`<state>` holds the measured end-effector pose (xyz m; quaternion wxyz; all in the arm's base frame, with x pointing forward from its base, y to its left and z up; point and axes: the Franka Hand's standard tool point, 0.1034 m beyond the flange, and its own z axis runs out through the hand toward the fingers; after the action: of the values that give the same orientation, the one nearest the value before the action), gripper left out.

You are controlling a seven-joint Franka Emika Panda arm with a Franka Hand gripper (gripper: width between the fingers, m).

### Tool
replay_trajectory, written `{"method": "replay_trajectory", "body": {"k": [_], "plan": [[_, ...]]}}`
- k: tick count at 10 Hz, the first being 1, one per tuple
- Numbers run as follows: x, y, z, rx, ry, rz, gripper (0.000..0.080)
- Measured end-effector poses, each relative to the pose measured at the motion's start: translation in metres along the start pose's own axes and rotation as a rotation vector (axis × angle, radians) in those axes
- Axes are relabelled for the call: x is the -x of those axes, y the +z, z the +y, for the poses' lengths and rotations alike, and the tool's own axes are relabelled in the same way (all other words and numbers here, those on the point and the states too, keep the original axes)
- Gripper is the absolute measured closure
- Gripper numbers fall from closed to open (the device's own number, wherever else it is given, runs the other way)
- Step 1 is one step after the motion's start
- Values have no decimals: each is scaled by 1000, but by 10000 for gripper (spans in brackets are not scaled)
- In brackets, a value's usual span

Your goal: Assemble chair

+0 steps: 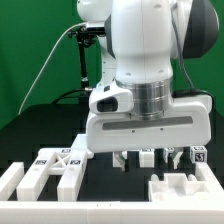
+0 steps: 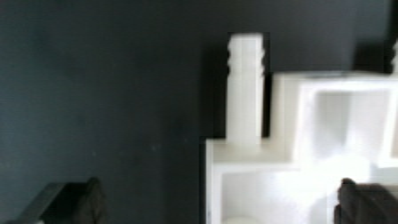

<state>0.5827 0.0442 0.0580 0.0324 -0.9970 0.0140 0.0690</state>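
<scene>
Claw spread wide and empty, hanging low over dark counter — white pegged chair piece lying beneath, off-centre between its fingers, more tagged chair pieces resting nearby.

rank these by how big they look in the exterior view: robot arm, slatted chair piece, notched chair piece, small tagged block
1. robot arm
2. slatted chair piece
3. notched chair piece, close to the slatted one
4. small tagged block
</scene>
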Motion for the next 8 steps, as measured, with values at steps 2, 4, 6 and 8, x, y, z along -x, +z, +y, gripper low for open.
{"method": "replay_trajectory", "body": {"k": [2, 4, 6, 8], "plan": [[5, 2, -3, -4, -3, -128, 150], [12, 4, -3, -7, -4, -290, 150], [39, 11, -1, 33, 1, -511, 150], [65, 11, 2, 42, 2, -665, 150]]}}
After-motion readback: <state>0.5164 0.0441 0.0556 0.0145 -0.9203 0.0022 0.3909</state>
